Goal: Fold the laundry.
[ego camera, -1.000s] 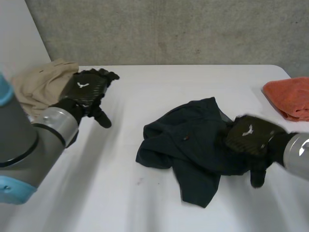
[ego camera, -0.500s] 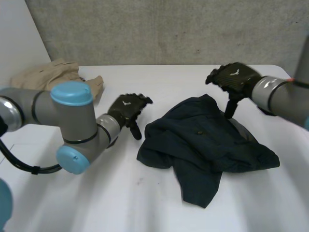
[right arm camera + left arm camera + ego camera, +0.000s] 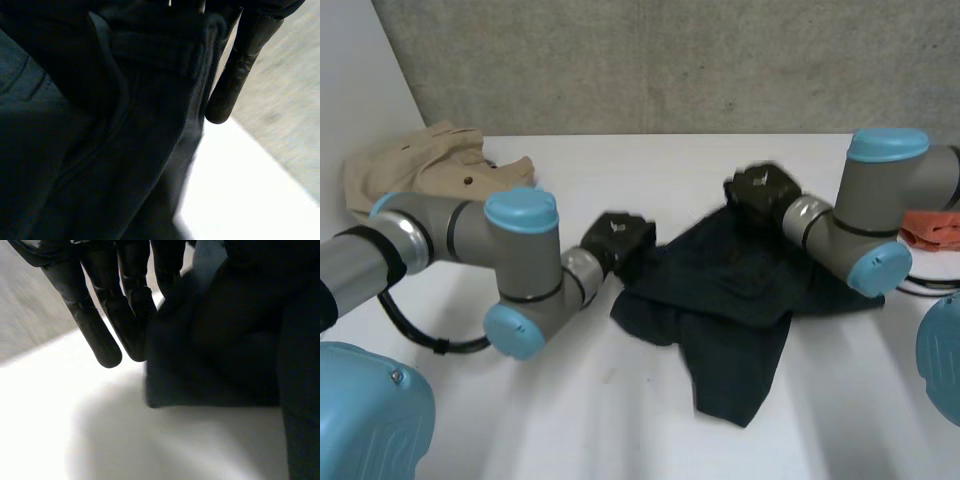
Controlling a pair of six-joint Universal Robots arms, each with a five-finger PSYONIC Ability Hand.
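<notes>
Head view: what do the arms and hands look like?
The left arm and right arm are grey tubular segments with bulky joints and light-blue caps. The left hand and right hand are black; the left's back bears a small white mark.

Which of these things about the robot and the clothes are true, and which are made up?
1. The dark garment lies on the white table. True.
2. The left hand touches the beige garment. False: it is at the dark garment's left edge; the beige garment lies apart, at the table's far corner.
3. The right hand is at the dark garment's far edge. True.
4. The orange cloth lies on the dark garment. False: the orange cloth lies beside the right arm, at the table's edge.
</notes>
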